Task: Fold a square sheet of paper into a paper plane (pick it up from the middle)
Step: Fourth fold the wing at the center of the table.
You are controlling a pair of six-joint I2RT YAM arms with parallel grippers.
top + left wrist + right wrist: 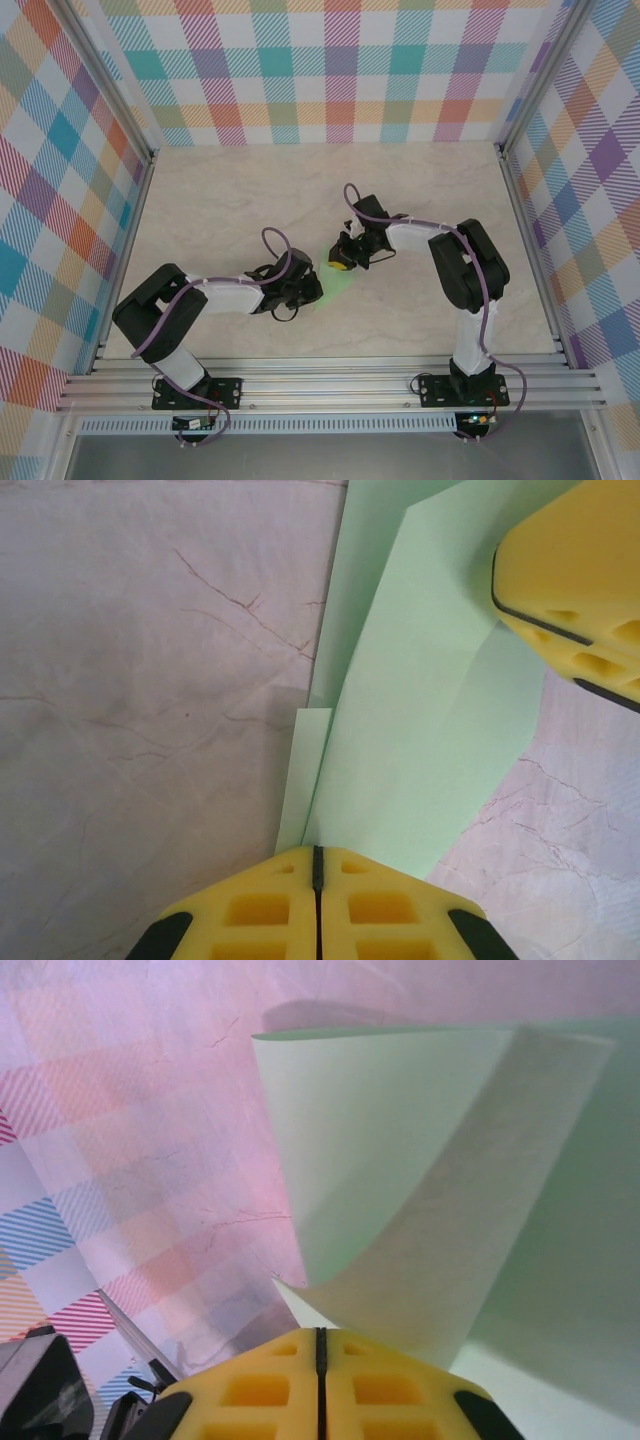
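Observation:
The square sheet of paper (336, 284), pale green and partly folded, sits mid-table between my two grippers. In the left wrist view the paper (420, 710) shows layered folds with a long crease running into my left gripper (316, 850), whose yellow jaws are shut on its near edge. My left gripper (306, 290) holds the sheet's left side. A yellow finger (575, 585) of the right gripper touches the paper's far corner. In the right wrist view the paper (400, 1160) curls upward from my right gripper (320, 1332), jaws shut on its edge. My right gripper (345, 262) is at the sheet's upper end.
The pale marbled tabletop (240, 200) spreads around the paper. Checked cloth walls (330, 70) on aluminium rails close off the back and both sides. A metal rail (330, 385) runs along the near edge by the arm bases.

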